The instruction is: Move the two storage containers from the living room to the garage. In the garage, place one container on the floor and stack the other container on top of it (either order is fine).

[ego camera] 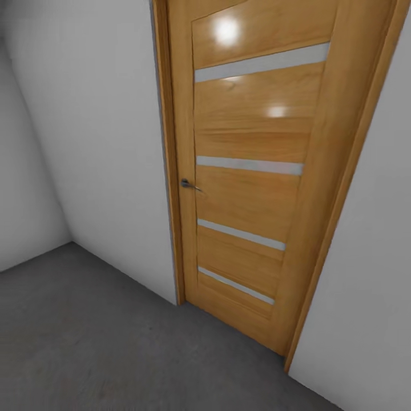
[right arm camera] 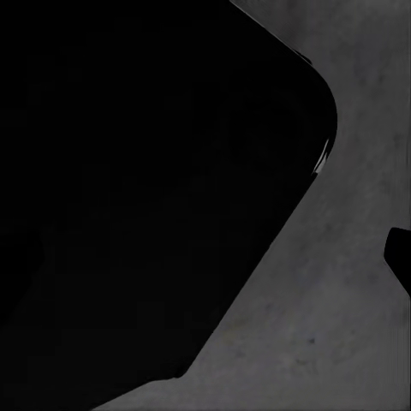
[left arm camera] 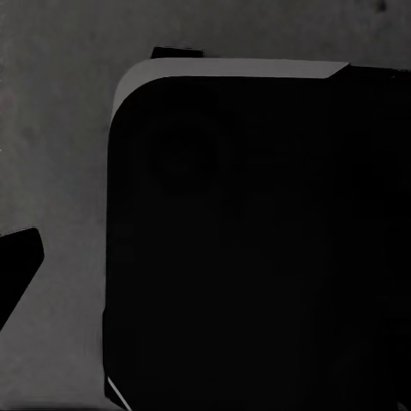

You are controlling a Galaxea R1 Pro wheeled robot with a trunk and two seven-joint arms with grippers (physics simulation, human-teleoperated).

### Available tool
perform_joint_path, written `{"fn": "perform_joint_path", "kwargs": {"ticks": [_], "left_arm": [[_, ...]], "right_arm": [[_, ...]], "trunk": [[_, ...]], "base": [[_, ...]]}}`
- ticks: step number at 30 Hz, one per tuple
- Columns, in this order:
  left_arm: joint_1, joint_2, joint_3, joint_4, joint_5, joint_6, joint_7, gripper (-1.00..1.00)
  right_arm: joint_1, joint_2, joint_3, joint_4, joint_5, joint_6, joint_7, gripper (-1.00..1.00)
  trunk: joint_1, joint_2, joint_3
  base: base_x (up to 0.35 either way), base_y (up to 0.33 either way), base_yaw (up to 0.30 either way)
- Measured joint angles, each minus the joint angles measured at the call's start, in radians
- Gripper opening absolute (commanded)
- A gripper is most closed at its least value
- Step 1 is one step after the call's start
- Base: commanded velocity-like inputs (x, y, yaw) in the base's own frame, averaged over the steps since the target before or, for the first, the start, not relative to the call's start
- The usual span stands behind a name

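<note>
Concrete floor (ego camera: 85, 342), dark grey and mottled, spreads across the lower part of the head view and meets two pale grey-white walls (ego camera: 91, 131) at a corner on the left. One closed wooden door (ego camera: 257, 171) stands in a matching wooden frame. The door carries four narrow frosted strips set across its face, one above another, and one small metal lever handle (ego camera: 188, 184) on its left edge. Two bright ceiling-light reflections sit on its upper panels.

In the left wrist view, one large black rounded body (left arm camera: 257, 257) hangs above the same grey floor; in the right wrist view, a similar black shape (right arm camera: 145, 188) covers most of the floor. Whether either hand is wide, narrow or holding something cannot be told.
</note>
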Motion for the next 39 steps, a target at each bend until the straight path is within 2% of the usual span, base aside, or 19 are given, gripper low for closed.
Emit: {"fn": "perform_joint_path", "kwargs": {"ticks": [10,14,39], "left_arm": [[0.000,0.000,0.000,0.000,0.000,0.000,0.000,1.00],[0.000,0.001,0.000,0.000,0.000,0.001,0.000,1.00],[0.000,0.001,-0.001,0.000,0.000,0.003,-0.001,1.00]], "right_arm": [[0.000,0.000,0.000,0.000,0.000,0.000,-0.002,1.00],[0.000,-0.001,0.000,0.000,0.000,0.001,-0.001,1.00],[0.000,-0.001,0.000,0.000,0.005,-0.004,0.000,1.00]], "trunk": [[0.000,0.000,0.000],[0.000,0.000,0.000],[-0.001,0.000,0.000]], "base": [[0.000,0.000,0.264],[0.069,0.000,0.071],[0.312,0.000,0.003]]}}
